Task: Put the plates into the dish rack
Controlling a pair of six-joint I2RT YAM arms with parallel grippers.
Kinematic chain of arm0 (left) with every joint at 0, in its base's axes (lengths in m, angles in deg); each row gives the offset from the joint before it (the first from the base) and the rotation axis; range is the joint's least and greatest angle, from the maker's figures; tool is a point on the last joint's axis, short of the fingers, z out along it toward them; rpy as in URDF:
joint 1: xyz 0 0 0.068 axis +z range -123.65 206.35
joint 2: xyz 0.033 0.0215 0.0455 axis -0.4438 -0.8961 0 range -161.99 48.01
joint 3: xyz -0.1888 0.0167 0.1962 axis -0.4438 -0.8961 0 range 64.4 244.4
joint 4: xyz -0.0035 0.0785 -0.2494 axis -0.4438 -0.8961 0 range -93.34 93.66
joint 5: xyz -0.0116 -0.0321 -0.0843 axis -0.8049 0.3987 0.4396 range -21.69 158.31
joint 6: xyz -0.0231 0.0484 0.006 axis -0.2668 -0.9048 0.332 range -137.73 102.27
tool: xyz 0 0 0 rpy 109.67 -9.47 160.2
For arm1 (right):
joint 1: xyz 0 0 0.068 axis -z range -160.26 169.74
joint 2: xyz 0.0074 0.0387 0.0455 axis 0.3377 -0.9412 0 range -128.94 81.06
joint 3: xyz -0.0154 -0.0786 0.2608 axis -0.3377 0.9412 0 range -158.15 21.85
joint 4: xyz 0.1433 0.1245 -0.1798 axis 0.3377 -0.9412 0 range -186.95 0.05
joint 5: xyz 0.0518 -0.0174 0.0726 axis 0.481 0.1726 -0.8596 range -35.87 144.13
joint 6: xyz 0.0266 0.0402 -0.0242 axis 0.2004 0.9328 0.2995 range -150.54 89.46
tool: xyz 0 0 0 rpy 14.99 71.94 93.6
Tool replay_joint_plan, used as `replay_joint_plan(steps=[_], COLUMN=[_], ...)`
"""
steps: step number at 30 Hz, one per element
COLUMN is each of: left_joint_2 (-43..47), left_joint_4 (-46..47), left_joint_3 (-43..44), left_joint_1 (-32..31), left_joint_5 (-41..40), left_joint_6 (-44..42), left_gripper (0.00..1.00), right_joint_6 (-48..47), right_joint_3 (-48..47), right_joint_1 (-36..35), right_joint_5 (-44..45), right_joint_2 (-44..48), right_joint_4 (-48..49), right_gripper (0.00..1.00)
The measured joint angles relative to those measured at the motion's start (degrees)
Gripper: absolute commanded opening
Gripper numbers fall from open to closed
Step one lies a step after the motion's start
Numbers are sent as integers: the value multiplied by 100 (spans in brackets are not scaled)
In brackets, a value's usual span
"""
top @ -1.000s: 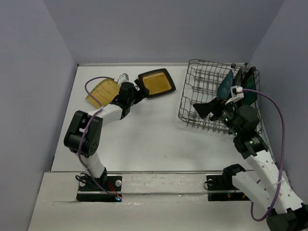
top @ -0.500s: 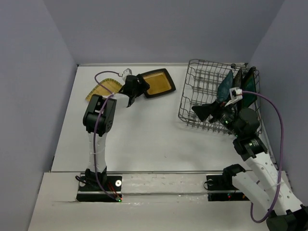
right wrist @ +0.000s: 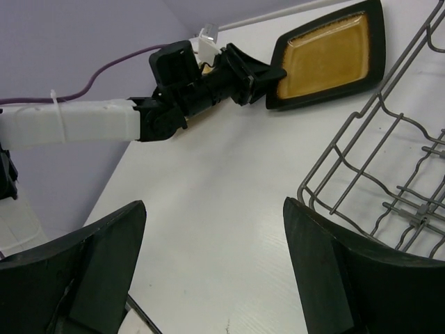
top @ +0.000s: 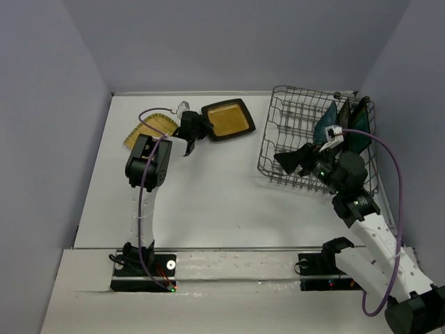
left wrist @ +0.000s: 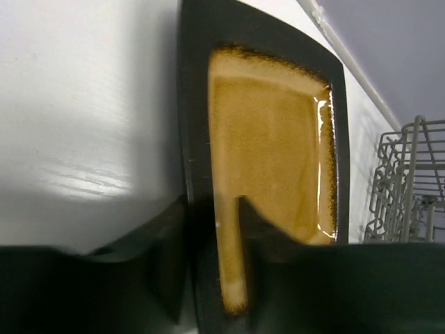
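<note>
- Left gripper (left wrist: 212, 209) straddles the near rim of the amber plate (left wrist: 271, 139), which lies flat just left of the dish rack (top: 292, 111); whether it grips, I cannot tell.
- Right gripper (right wrist: 212, 236) gapes wide and empty at the rack's front-left edge.
- Teal plates (top: 327, 126) stand in the rack's right end.

White table (top: 222, 202), pale lilac walls (top: 229, 42) on three sides, glossy ledge (top: 236, 264) along the near edge
</note>
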Motion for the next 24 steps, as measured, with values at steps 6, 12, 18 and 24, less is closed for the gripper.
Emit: replay_joint_plan(steps=[6, 12, 18, 24], left_joint_2=[-125, 184, 1528, 2785], left_joint_4=[455, 949, 1196, 1270], left_joint_3=[-15, -859, -2374, -3565], left_joint_1=[101, 114, 92, 48], left_joint_5=[267, 326, 254, 114], left_joint_6=[437, 643, 608, 479], left_gripper=[6, 6, 6, 6], right_joint_6=[2, 2, 2, 2], right_joint_3=[0, 0, 0, -13], right_joint_1=[0, 0, -37, -114], right_joint_5=[0, -15, -136, -361], right_joint_2=[-107, -168, -452, -813], right_joint_4=[2, 52, 129, 144], right_gripper=[84, 84, 84, 86])
